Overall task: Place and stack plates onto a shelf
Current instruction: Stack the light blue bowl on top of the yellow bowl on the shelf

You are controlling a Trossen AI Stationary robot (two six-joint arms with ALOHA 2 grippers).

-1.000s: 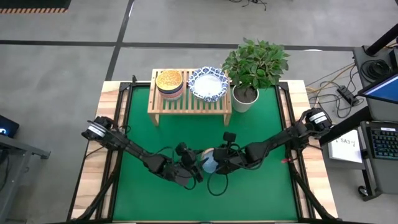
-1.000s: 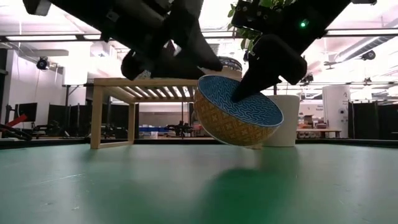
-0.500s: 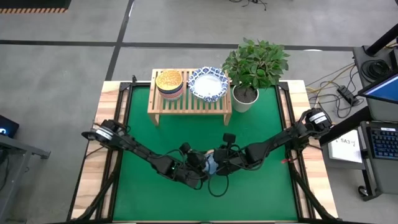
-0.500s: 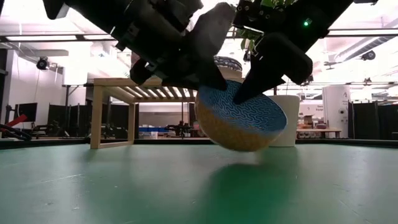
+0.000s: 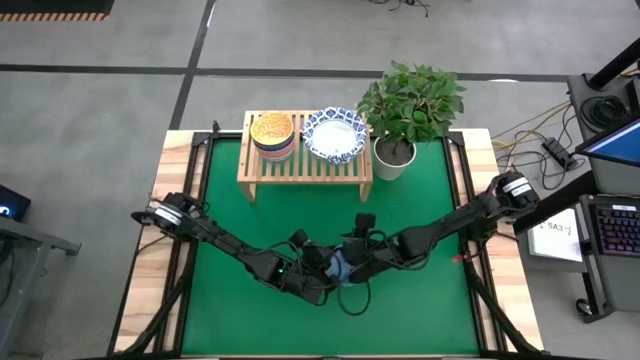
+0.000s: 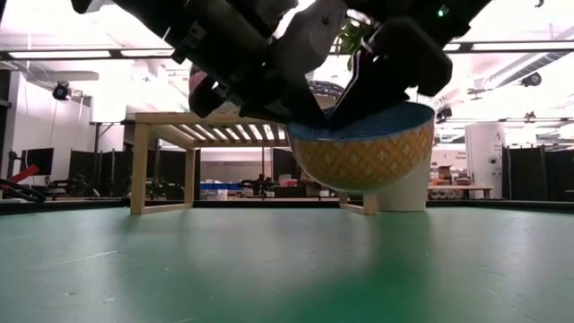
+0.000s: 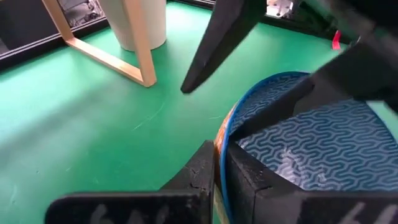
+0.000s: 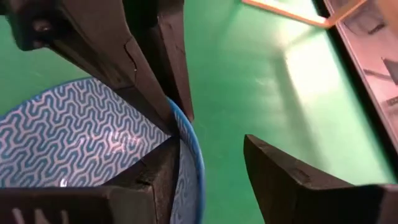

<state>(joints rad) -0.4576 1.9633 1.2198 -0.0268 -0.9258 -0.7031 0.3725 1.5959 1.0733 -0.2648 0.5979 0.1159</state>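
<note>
Blue wave-patterned inside and orange-yellow outside, a small deep dish is hanging clear of the green surface, toward 6 o'clock from its middle. Half a second ago it was tipping steeply, its mouth facing the low camera; now it is sitting level, rim up.

The left pincer is closing tight on the dish's rim, one finger inside and one outside. The right pincer is meeting it from the opposite side with its jaws spread: one finger is lying against the inner wall while the other is standing apart from the rim, gripping nothing.

This is looking like a handover from right arm to left, nearly finished.

At 12 o'clock the light-wood shelf is already carrying a stack of small dishes at its 9 o'clock end and white blue-rimmed plates at its 3 o'clock end. The levelled dish probably belongs on the small stack.
</note>
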